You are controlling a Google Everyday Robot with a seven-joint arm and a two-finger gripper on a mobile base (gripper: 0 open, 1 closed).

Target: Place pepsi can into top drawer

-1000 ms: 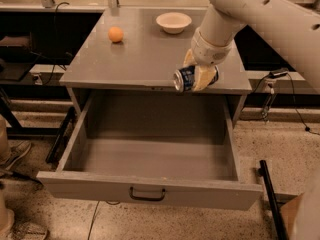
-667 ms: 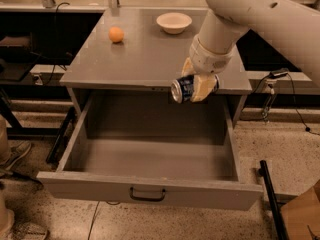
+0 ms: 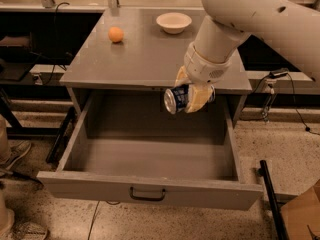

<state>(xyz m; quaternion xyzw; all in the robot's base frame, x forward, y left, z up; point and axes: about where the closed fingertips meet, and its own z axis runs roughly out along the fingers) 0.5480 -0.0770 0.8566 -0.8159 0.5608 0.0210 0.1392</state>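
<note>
Gripper (image 3: 189, 95) hangs in the air above the open top drawer (image 3: 150, 156), over the rear part of its cavity and a little right of its middle. Its pale yellow fingers (image 3: 198, 98) are closed around the pepsi can (image 3: 176, 99), one in front of the can and one behind it. The can is held on its side, with a silver end turned toward the drawer's left wall and the blue body running back between the fingers. It is well clear of the drawer floor and touches no wall.

The white arm (image 3: 250, 14) reaches down to the gripper from above the drawer's right rear corner. The drawer is pulled fully out, its grey floor bare, and the dark handle (image 3: 147, 194) sits at the centre of its front panel.

The desk (image 3: 140, 59) top lies directly above and behind the drawer. An orange ball (image 3: 116, 34) rests on it beyond the drawer's left rear corner. A white bowl (image 3: 174, 22) stands farther back, in line with the drawer's middle. A cardboard box (image 3: 302, 216) shows on the floor past the drawer's right front corner.
</note>
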